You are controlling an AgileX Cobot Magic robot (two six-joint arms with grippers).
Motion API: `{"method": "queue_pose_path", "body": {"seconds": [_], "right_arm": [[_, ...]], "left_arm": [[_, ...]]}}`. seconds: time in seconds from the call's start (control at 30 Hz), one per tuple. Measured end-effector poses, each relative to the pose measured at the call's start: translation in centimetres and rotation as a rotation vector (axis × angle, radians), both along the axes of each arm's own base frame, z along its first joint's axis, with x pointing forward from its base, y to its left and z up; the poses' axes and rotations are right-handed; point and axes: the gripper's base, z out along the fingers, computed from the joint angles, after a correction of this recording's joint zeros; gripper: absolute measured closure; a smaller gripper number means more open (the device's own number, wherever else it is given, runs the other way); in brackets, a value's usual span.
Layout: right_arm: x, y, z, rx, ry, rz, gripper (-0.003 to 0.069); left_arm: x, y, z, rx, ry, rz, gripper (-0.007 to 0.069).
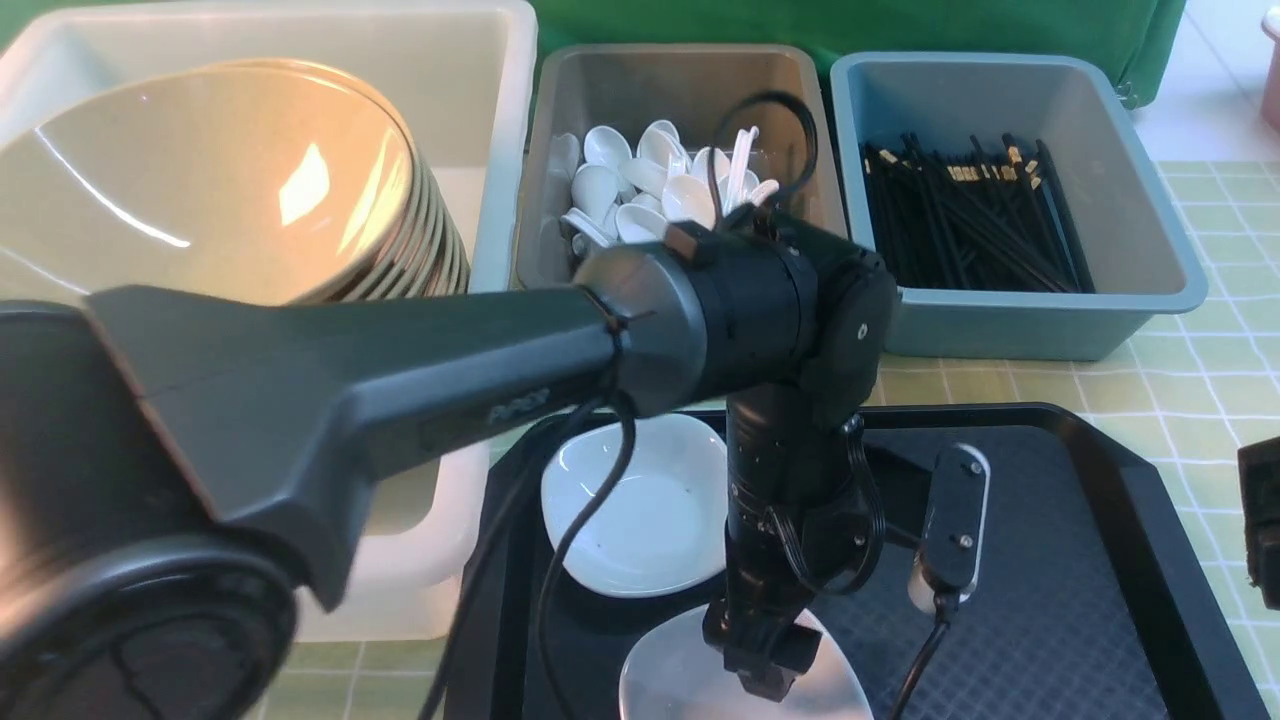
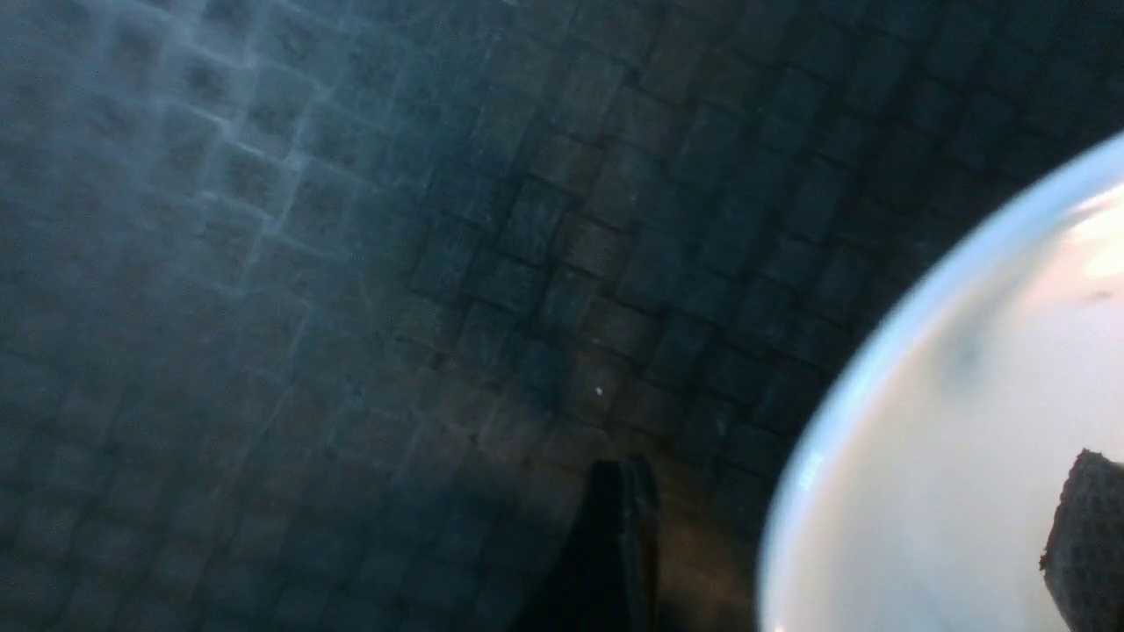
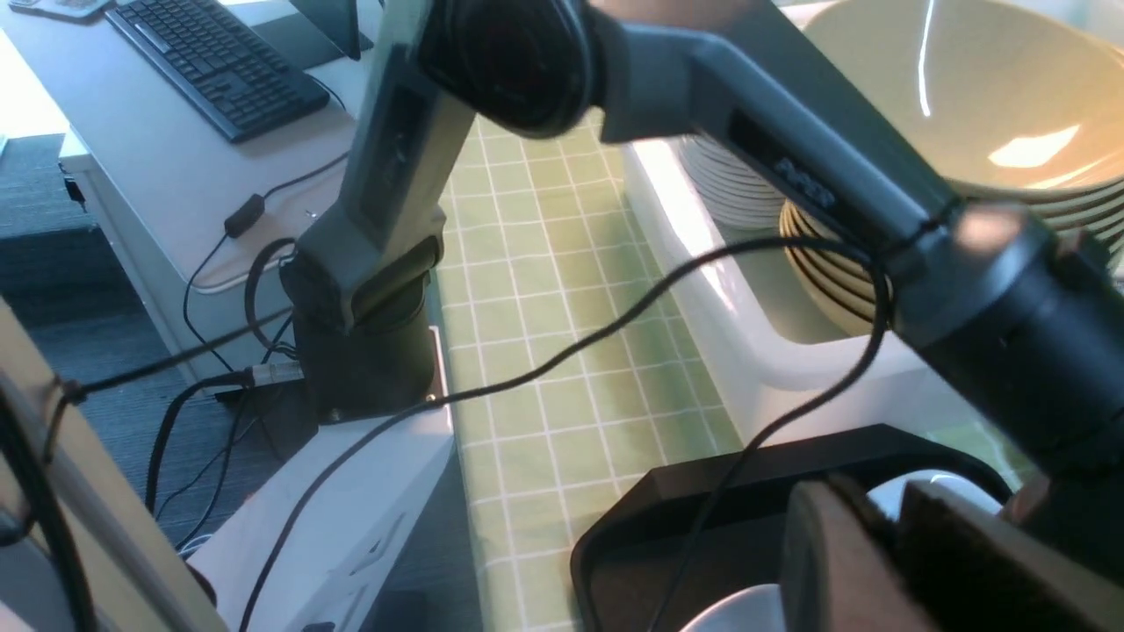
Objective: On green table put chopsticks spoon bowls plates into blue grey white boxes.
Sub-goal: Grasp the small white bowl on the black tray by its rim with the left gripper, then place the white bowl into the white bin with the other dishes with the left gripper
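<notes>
My left gripper [image 1: 765,680] points straight down over a small white plate [image 1: 660,685] at the near edge of the black tray [image 1: 1080,560]. In the left wrist view the gripper [image 2: 856,491] is open and straddles the rim of that plate [image 2: 948,421], with one finger over the tray and the other over the dish. A second white plate [image 1: 670,520] lies just behind. My right gripper [image 3: 887,500] is off to the right, its fingers close together with nothing between them. Tan bowls [image 1: 200,180] are stacked in the white box [image 1: 500,150]. Spoons [image 1: 640,190] fill the grey box [image 1: 640,80], and chopsticks [image 1: 970,220] the blue box [image 1: 1040,320].
The grey and blue boxes stand behind the tray on the green table [image 1: 1200,370], the white box to its left. My left arm [image 1: 400,380] spans the front view from the left, with cables hanging over the tray. The arm's base [image 3: 369,351] stands at the table edge beside a desk with a keyboard [image 3: 219,61].
</notes>
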Motion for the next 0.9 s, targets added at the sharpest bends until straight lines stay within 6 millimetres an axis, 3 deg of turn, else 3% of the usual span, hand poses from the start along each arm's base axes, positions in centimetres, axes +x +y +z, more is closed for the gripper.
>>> {"method": "queue_pose_path", "body": {"seconds": [0.1,0.17,0.4,0.57,0.7,0.8,0.83,0.9], "right_arm": [[0.0,0.0,0.0,-0.001,0.001,0.001,0.0538],[0.0,0.0,0.0,-0.001,0.001,0.001,0.0536],[0.0,0.0,0.0,-0.002,0.002,0.002,0.0528],[0.0,0.0,0.0,-0.002,0.002,0.002,0.0525],[0.0,0.0,0.0,-0.001,0.001,0.001,0.052],[0.0,0.0,0.0,0.0,0.0,0.0,0.0517],[0.0,0.0,0.0,0.0,0.0,0.0,0.0517],[0.0,0.0,0.0,0.002,-0.002,-0.002,0.0516]], "left_arm": [[0.1,-0.2,-0.9,0.012,0.016,0.015,0.0067],[0.1,-0.3,-1.0,0.013,0.022,0.049,0.0125],[0.1,0.0,-1.1,0.039,0.071,0.136,0.0494],[0.6,-0.2,-0.1,0.007,0.107,0.198,0.052],[1.8,-1.1,3.1,-0.146,0.101,0.267,0.0606],[3.4,-0.9,6.6,-0.26,0.065,0.352,0.0609],[3.3,-0.9,6.6,-0.263,0.067,0.356,0.0609],[4.7,0.3,9.0,-0.327,0.051,0.444,0.0609]]}}
